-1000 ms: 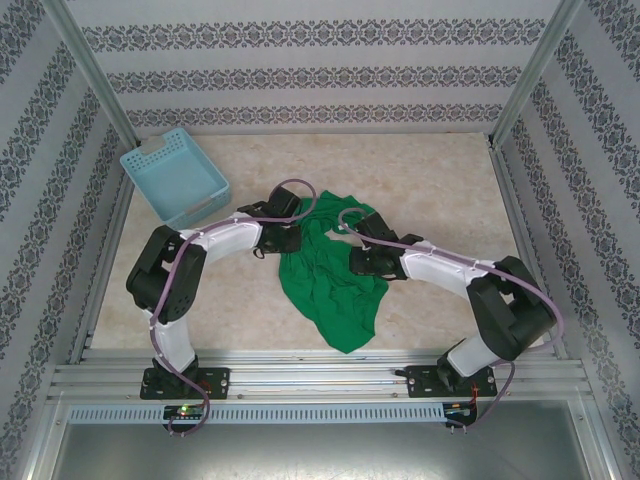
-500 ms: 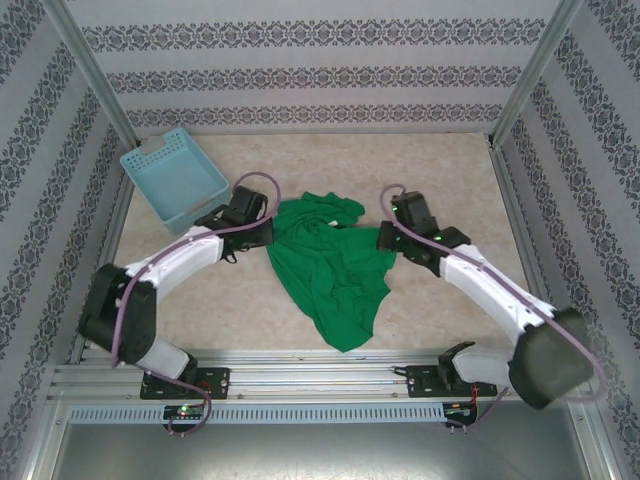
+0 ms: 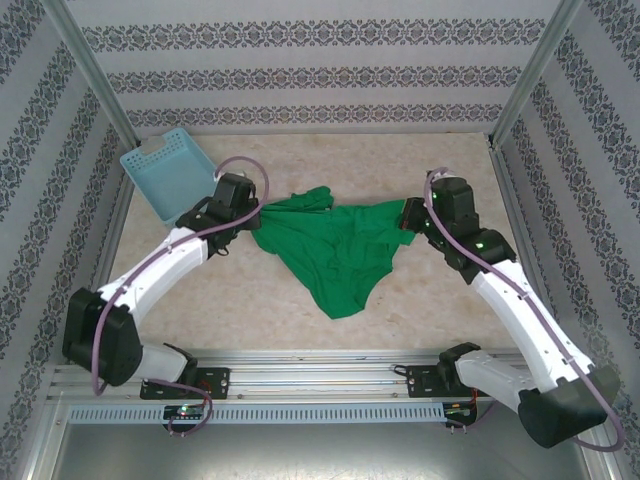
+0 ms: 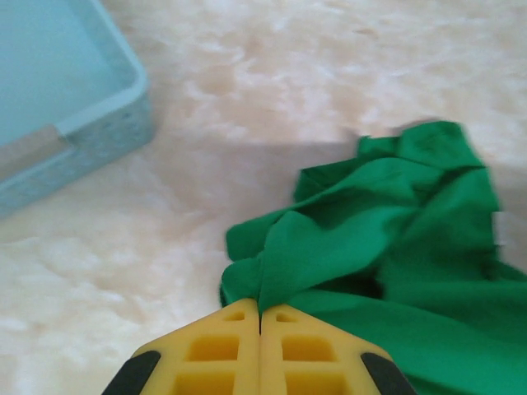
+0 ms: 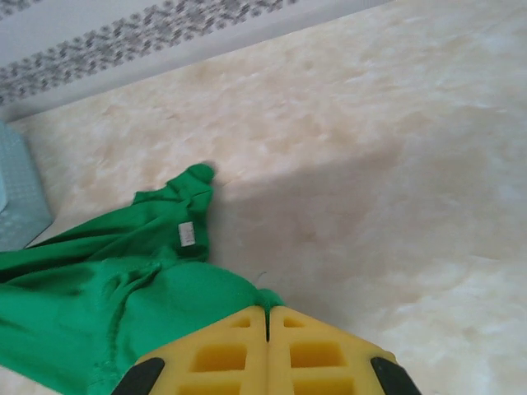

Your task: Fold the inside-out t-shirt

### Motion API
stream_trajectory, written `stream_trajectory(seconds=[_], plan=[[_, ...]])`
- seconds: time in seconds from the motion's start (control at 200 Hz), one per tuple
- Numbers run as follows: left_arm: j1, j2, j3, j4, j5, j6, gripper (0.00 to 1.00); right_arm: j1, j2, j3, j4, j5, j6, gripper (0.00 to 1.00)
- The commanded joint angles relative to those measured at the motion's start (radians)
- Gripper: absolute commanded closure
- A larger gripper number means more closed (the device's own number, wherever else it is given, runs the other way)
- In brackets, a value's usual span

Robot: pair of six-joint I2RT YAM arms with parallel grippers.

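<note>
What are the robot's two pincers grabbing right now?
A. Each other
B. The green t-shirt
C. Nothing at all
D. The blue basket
B: the left pincer and the right pincer are each shut on a bunch of the green t-shirt, which spreads out between them, while the blue basket sits apart by the left arm.

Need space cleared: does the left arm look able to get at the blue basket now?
Probably not yet: the left gripper is shut on the green t-shirt, though the basket lies close, nothing between.
</note>
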Motion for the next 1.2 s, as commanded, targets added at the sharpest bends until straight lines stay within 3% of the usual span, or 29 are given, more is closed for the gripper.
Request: stream_trajectory(seconds=[0.0, 0.175, 0.29, 0.365, 0.43, 0.525, 0.704, 0.834, 0.989, 1.194], plan=[[0.016, 0.013, 0.122, -0.107, -0.134, 0.068, 1.00, -0.050, -0.074, 0.041, -0.042, 0.101, 0.003, 1.00], [0.015, 0.041, 0.177, 0.009, 0.005, 0.036, 0.99, -0.086, -0.180, 0.004, 0.023, 0.054, 0.063, 1.00], [0.016, 0.268, 0.458, -0.172, 0.066, 0.073, 0.87, -0.087, -0.221, -0.045, 0.130, -0.033, 0.151, 1.00], [0.009, 0.417, 0.646, -0.304, 0.119, 0.090, 0.72, -0.086, -0.211, -0.060, 0.166, -0.085, 0.207, 1.00], [-0.021, 0.471, 0.710, -0.355, 0.118, 0.094, 0.60, -0.083, -0.195, -0.079, 0.186, -0.107, 0.247, 1.00], [-0.111, 0.407, 0.589, -0.260, 0.080, 0.128, 0.45, -0.082, -0.185, -0.111, 0.214, -0.108, 0.288, 1.00], [-0.379, 0.203, 0.213, 0.031, 0.111, 0.229, 0.38, -0.081, -0.173, -0.118, 0.227, -0.104, 0.303, 1.00], [-0.550, 0.172, 0.031, 0.197, 0.140, 0.259, 0.30, -0.081, -0.187, -0.120, 0.219, -0.079, 0.310, 1.00], [-0.610, 0.307, 0.018, 0.271, 0.156, 0.212, 0.28, -0.081, -0.207, -0.127, 0.223, -0.071, 0.328, 1.00], [-0.620, 0.501, 0.111, 0.308, 0.180, 0.208, 0.24, -0.081, -0.225, -0.126, 0.200, -0.060, 0.337, 1.00]])
